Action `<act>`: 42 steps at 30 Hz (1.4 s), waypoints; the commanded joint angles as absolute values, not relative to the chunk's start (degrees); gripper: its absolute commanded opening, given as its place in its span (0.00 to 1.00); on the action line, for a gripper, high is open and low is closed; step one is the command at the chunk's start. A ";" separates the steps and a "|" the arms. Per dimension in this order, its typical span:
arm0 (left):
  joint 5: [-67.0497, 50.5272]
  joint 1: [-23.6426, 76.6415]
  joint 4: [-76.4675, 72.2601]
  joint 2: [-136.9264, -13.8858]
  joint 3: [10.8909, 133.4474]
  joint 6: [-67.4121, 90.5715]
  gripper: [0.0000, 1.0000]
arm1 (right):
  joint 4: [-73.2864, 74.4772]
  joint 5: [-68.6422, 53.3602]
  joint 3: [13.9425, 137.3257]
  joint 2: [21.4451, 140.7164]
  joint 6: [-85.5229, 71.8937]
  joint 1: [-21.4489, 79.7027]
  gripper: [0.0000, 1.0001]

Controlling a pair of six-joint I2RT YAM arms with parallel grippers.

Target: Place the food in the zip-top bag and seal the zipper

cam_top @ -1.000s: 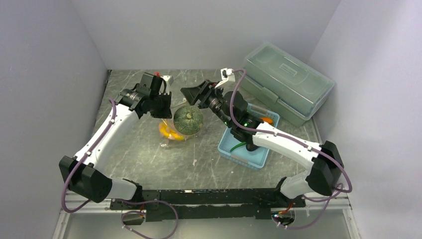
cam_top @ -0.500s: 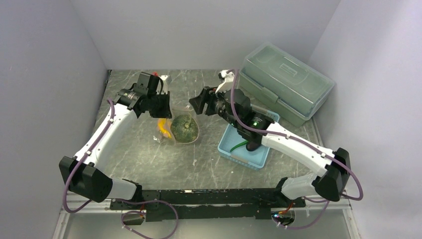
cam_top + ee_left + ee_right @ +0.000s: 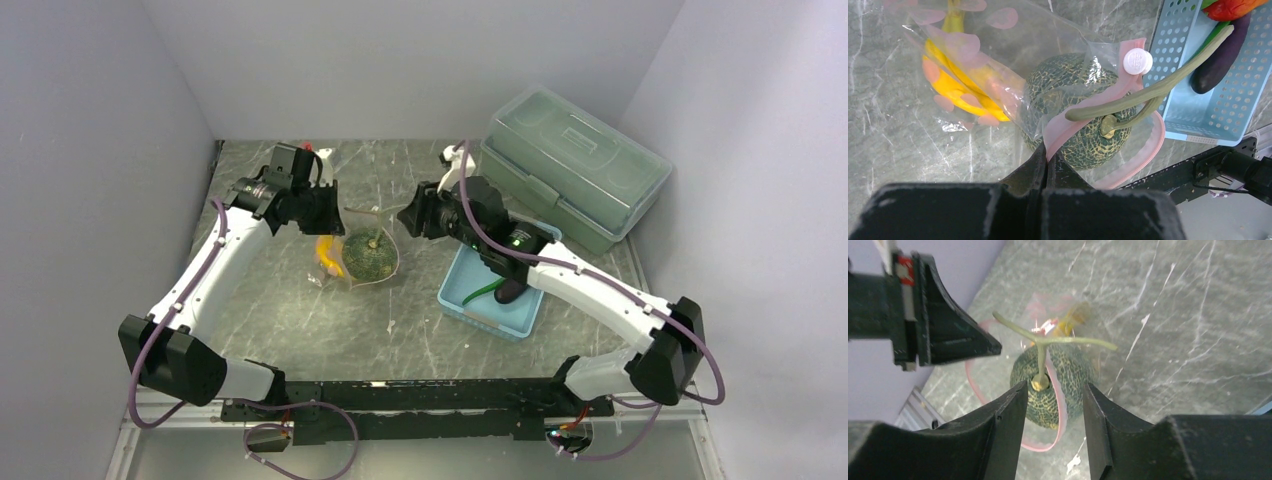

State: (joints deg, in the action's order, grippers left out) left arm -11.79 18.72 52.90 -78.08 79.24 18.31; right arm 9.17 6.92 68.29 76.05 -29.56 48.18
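Nearest the arm bases, on the right side, the light blue basket (image 3: pixel 470 308) holds the food not yet bagged: a purple eggplant (image 3: pixel 1215 67), an orange-red piece (image 3: pixel 1230 7) and a thin green vegetable (image 3: pixel 482 291). Beyond it and to the left, the zip-top bag (image 3: pixel 1013 40) lies on the table with its mouth turned toward the right arm. The bananas (image 3: pixel 955 85) are deep inside. The melon (image 3: pixel 1063 80) sits in the mouth, ringed by the pink zipper (image 3: pixel 1148 150), its T-shaped stem (image 3: pixel 1128 97) pointing out toward the basket. Farther back, the left gripper (image 3: pixel 1047 152) is pinched tight on the zipper's upper strip, holding the mouth open. The right gripper (image 3: pixel 1053 390) hangs just off the melon's stem end, its 2 fingers parted partway and gripping nothing. The remaining food lies behind that gripper, toward its own base, so fetching it looks like the right arm's job. Long pieces would likely go in end first, along the basket-to-mouth line.
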 commanded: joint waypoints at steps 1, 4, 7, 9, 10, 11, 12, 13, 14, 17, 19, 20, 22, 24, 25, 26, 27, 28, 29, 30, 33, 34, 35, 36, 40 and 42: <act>-13.35 17.98 50.42 -76.56 79.17 18.81 0.00 | 12.10 1.04 69.93 78.41 -28.25 48.34 0.46; -13.42 17.60 50.32 -76.56 78.93 18.81 0.00 | 12.78 -1.17 70.00 79.90 -27.73 48.42 0.45; -13.83 17.28 50.31 -76.64 78.93 18.83 0.00 | 13.36 -3.08 69.92 81.16 -27.52 48.47 0.44; -14.05 17.06 50.18 -76.64 78.89 18.89 0.00 | 13.86 -3.88 69.87 82.14 -27.34 48.59 0.43; -14.14 17.01 50.12 -76.60 78.87 18.90 0.00 | 14.15 -3.87 69.88 82.49 -27.26 48.68 0.43; -14.23 16.97 50.09 -76.56 78.83 18.82 0.00 | 14.35 -3.87 69.83 82.79 -27.20 48.77 0.43; -14.24 16.96 50.06 -76.64 78.77 18.81 0.00 | 14.45 -3.75 69.72 83.14 -27.16 48.90 0.43; -14.30 16.90 50.08 -76.64 78.79 18.87 0.00 | 14.56 -3.56 69.82 83.34 -27.16 49.01 0.43; -14.37 16.88 50.03 -76.64 78.75 18.84 0.00 | 14.71 -3.38 69.91 83.70 -27.11 49.16 0.43; -14.58 16.88 50.00 -76.64 78.79 18.81 0.00 | 15.34 -2.82 70.98 85.16 -26.91 49.67 0.43; -14.67 16.87 49.95 -76.64 78.83 18.82 0.00 | 16.06 -1.65 72.07 86.22 -26.54 50.10 0.42; -14.68 16.87 49.96 -76.64 78.80 18.83 0.00 | 16.95 -0.77 72.74 86.97 -26.33 50.36 0.41; -14.75 16.87 49.92 -76.62 78.79 18.87 0.00 | 18.34 1.40 74.15 88.43 -25.83 50.89 0.39; -14.77 16.87 50.05 -76.74 78.96 18.81 0.00 | 19.95 3.78 75.91 89.74 -25.31 51.28 0.31; -14.70 16.87 50.07 -76.80 79.05 18.81 0.00 | 20.53 4.47 76.58 90.29 -24.98 51.44 0.27; -14.61 16.87 50.24 -76.81 79.18 18.78 0.00 | 21.09 5.54 77.28 90.61 -24.77 51.62 0.22; -14.50 16.87 50.33 -76.82 79.27 18.73 0.00 | 21.62 6.67 77.86 90.76 -24.56 51.74 0.17; -14.50 16.87 50.40 -76.75 79.42 18.72 0.00 | 21.96 7.89 78.41 90.74 -24.34 51.91 0.12; -14.50 16.87 50.38 -76.73 79.57 18.76 0.00 | 22.31 9.05 78.93 90.71 -24.08 52.13 0.06; -14.44 16.87 50.44 -76.65 79.74 18.83 0.00 | 22.65 9.92 79.48 90.66 -23.82 52.26 0.00; -14.03 16.87 50.99 -76.64 80.57 18.94 0.00 | 23.90 12.63 81.46 90.42 -22.58 52.82 0.00; -13.80 16.87 51.24 -76.70 80.92 19.01 0.00 | 24.24 13.78 82.40 90.17 -22.18 53.01 0.00; -13.49 16.87 51.50 -76.66 81.35 19.08 0.00 | 24.52 14.97 83.03 89.77 -21.70 53.29 0.00; -13.17 16.87 51.65 -76.56 81.87 19.14 0.00 | 24.91 16.03 83.76 89.41 -21.20 53.46 0.00; -11.81 16.87 52.33 -75.93 84.14 19.66 0.01 | 26.41 18.60 87.10 88.28 -19.33 53.61 0.00; -10.87 16.87 53.04 -75.69 85.89 19.86 0.02 | 27.15 19.48 88.81 87.81 -18.50 53.70 0.00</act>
